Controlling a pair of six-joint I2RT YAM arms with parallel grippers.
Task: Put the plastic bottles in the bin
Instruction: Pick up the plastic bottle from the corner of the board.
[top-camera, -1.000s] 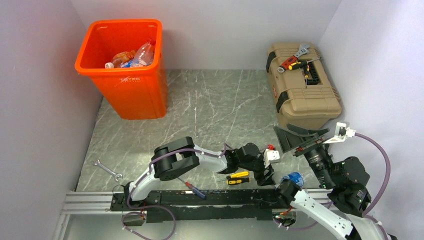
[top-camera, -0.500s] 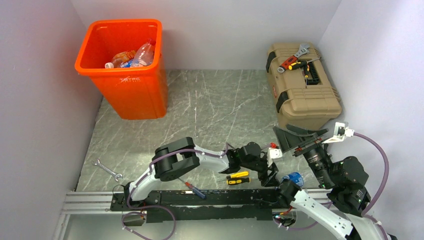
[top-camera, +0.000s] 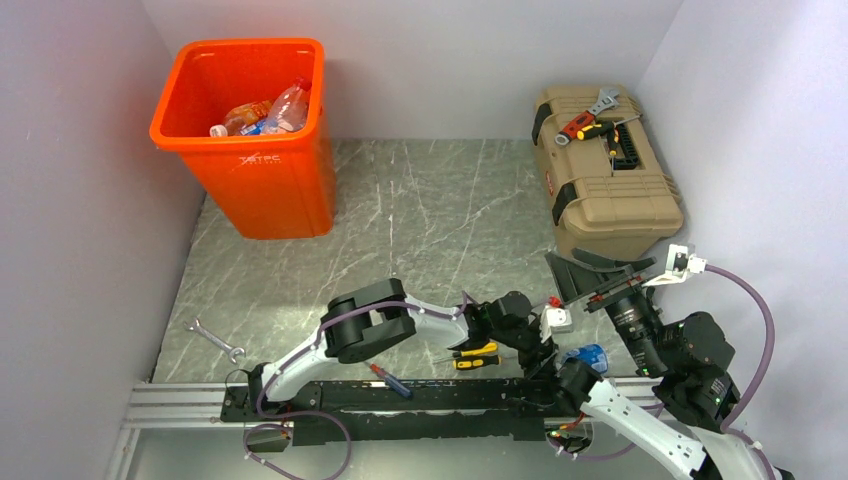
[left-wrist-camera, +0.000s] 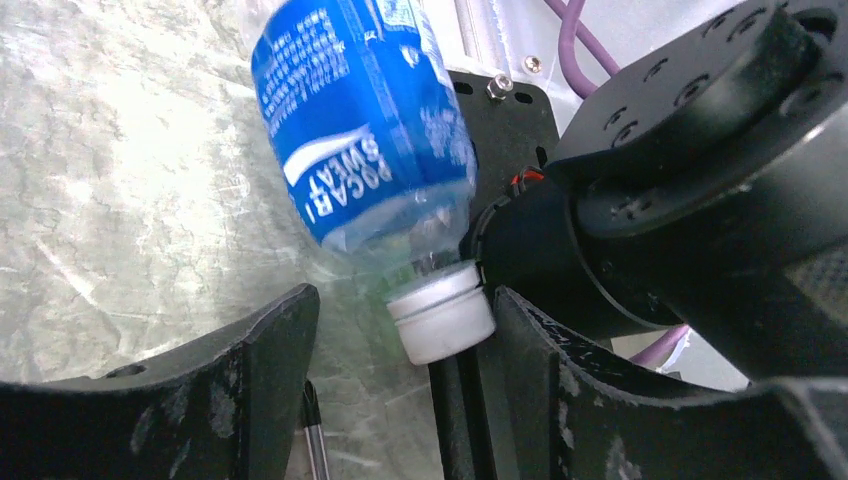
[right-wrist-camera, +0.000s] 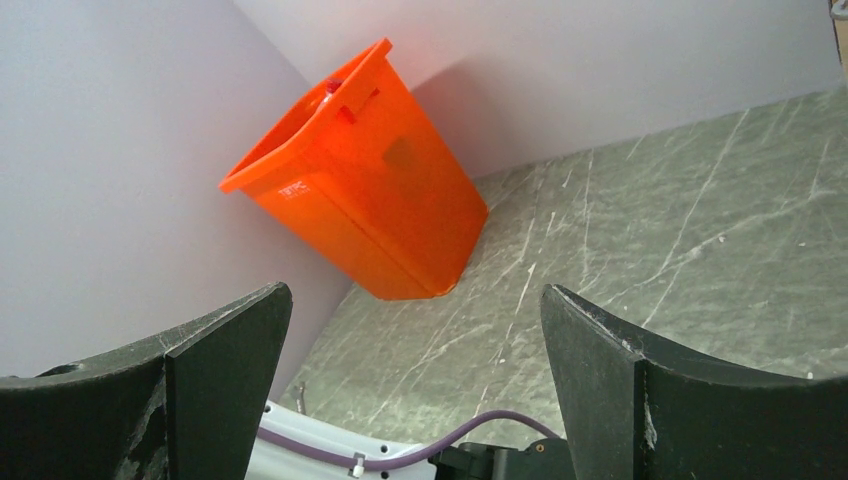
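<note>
A clear bottle with a blue label (left-wrist-camera: 365, 130) lies on the table against the right arm's base; in the top view it (top-camera: 585, 356) is at the near edge. Its white cap (left-wrist-camera: 443, 315) sits between the fingers of my open left gripper (left-wrist-camera: 405, 335), close to the right finger, and not clamped. In the top view the left gripper (top-camera: 550, 350) is just left of the bottle. The orange bin (top-camera: 270, 190) stands at the far left corner with several bottles (top-camera: 270, 112) inside. My right gripper (top-camera: 590, 272) is open and empty, raised, facing the bin (right-wrist-camera: 360, 180).
A tan toolbox (top-camera: 605, 190) with tools on its lid stands at the back right. Two yellow-handled screwdrivers (top-camera: 475, 355) and a red-handled one (top-camera: 385, 378) lie near the front rail. A wrench (top-camera: 215, 340) lies at the front left. The right arm's black base joint (left-wrist-camera: 700, 170) is next to the bottle.
My left gripper has moved right and lower towards the blue-labelled bottle, so its cap now lies between the fingers. The right arm has hardly moved.
</note>
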